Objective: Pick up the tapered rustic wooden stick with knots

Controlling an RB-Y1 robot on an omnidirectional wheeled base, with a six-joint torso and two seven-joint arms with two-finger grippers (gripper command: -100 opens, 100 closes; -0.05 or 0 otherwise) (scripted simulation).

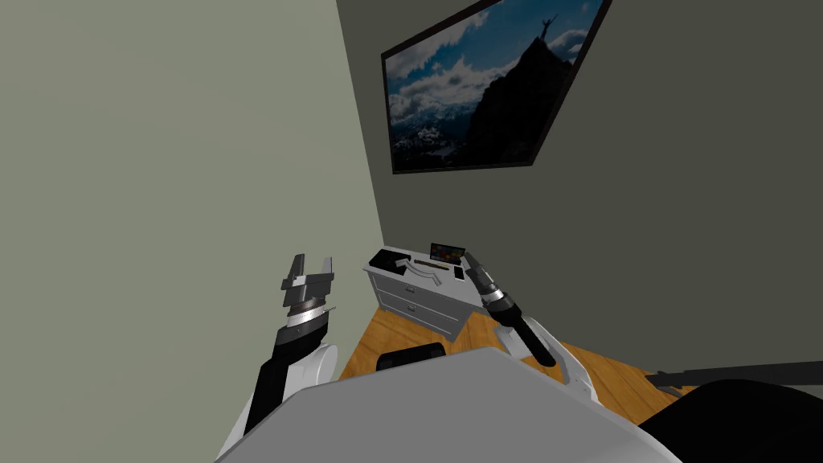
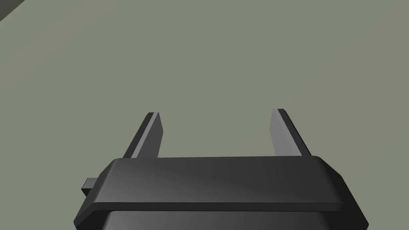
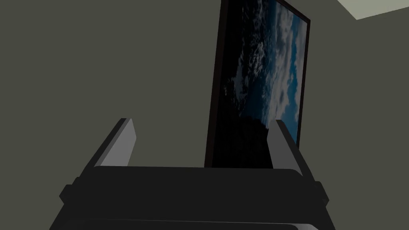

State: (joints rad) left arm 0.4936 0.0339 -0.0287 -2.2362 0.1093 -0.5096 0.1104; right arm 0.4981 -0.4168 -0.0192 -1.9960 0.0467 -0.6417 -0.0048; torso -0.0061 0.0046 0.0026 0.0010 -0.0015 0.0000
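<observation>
A dark, straight, tapered stick (image 1: 423, 269) lies on top of a low grey drawer cabinet (image 1: 418, 304) in the corner of the room. My right gripper (image 1: 469, 258) is raised just beside the cabinet's right end, a short way from the stick. It points upward, and in the right wrist view the right gripper (image 3: 201, 127) is open and holds nothing. My left gripper (image 1: 312, 265) is lifted in front of the pale wall, left of the cabinet and apart from it. In the left wrist view the left gripper (image 2: 215, 115) is open and empty.
Also on the cabinet top are a black block (image 1: 386, 259), a small multicoloured card (image 1: 448, 252) and a small dark item (image 1: 459, 273). A large framed mountain picture (image 1: 490, 88) hangs above. Two walls meet behind the cabinet. Wooden floor (image 1: 402, 329) lies in front of it.
</observation>
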